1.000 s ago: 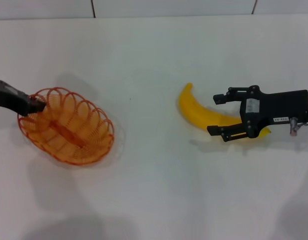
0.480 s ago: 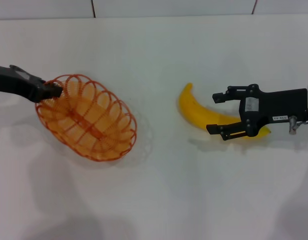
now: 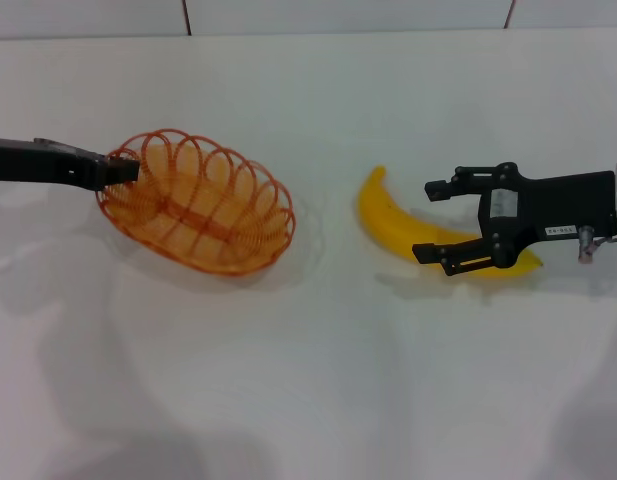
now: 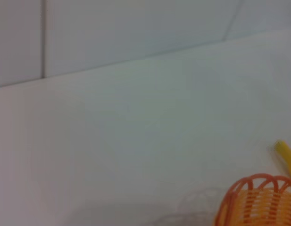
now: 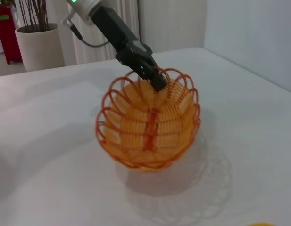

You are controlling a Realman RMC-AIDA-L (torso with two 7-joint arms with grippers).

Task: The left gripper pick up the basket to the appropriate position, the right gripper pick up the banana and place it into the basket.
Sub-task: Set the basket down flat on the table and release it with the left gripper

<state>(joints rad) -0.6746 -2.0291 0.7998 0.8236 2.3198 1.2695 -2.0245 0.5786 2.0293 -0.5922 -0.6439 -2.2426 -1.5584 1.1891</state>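
The orange wire basket [image 3: 200,216] hangs tilted just above the white table, left of centre. My left gripper [image 3: 126,171] is shut on the basket's left rim. From the right wrist view, the basket [image 5: 149,126] floats over its shadow with the left gripper [image 5: 153,78] clamped on its far rim. The yellow banana [image 3: 388,222] lies flat on the table right of centre. My right gripper [image 3: 428,220] is open, one finger low over the banana and the other beyond its upper edge. In the left wrist view, the basket's rim [image 4: 258,200] and the banana's tip [image 4: 286,154] show at the corner.
The white table [image 3: 308,380] spreads wide around both objects. A tiled wall [image 3: 338,15] runs along its far edge. Beyond the table, a potted plant [image 5: 39,42] and a red object [image 5: 4,28] stand on the floor.
The left gripper has carried the basket rightward and up the picture, toward the table's middle, and the basket has turned. The right gripper has stayed open over the banana, barely shifting.
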